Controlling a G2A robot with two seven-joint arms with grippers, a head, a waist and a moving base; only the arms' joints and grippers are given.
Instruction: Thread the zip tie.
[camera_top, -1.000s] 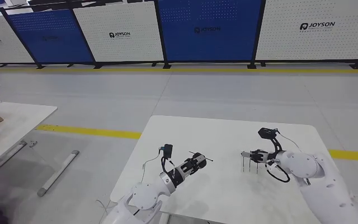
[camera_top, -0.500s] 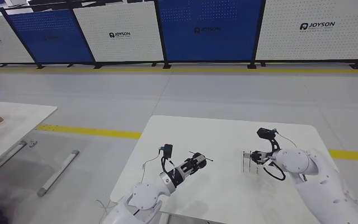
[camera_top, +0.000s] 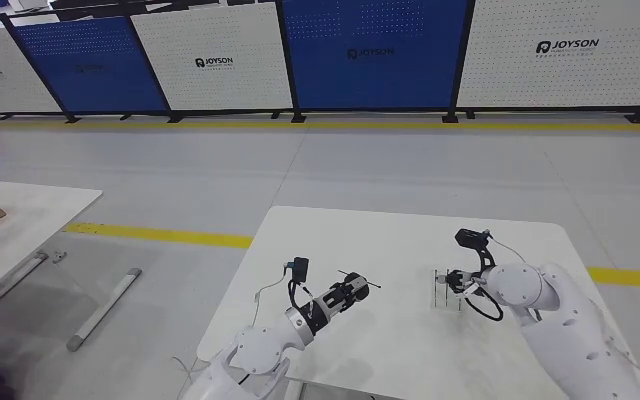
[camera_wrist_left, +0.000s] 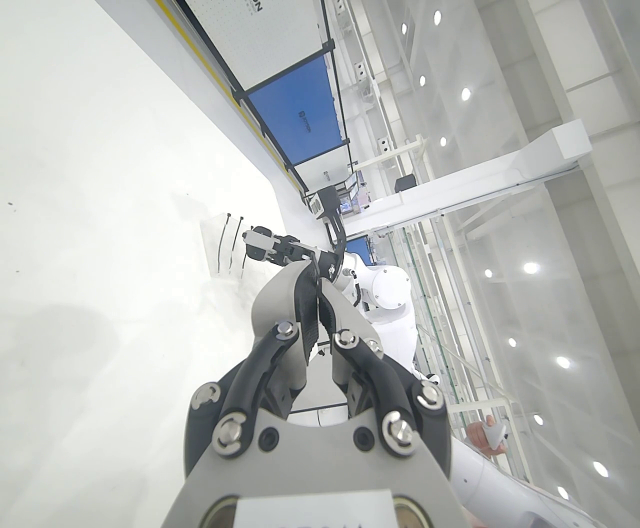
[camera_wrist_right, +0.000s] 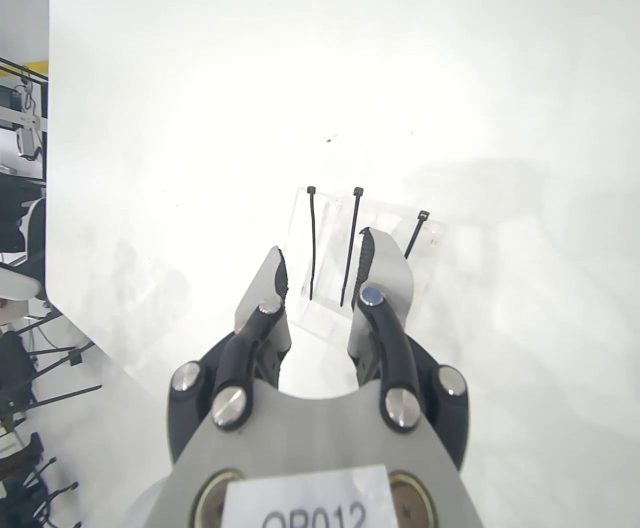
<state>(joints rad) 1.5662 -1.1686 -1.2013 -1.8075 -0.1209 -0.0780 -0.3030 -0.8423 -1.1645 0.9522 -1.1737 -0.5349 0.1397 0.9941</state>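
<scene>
Plain white over the tabletop (camera_top: 400, 235), flecked with a few tiny dark specks. Jet black for the three zip ties (camera_wrist_right: 312, 245), lying level across a colourless, see-through holder (camera_wrist_right: 387, 215). Black again for the zip tie (camera_top: 362, 279) pinched in the left hand (camera_wrist_left: 315, 272). Silver-grey on the finger plates of left hand and right hand (camera_wrist_right: 324, 245) alike, with glossy black links and black ribbed pads (camera_wrist_right: 362, 260). Pale grey for the floor (camera_top: 300, 170), crossed by a yellow stripe (camera_top: 160, 233). Alternating blue and white for the dotted pegboard panels (camera_top: 375, 60), framed in black.
</scene>
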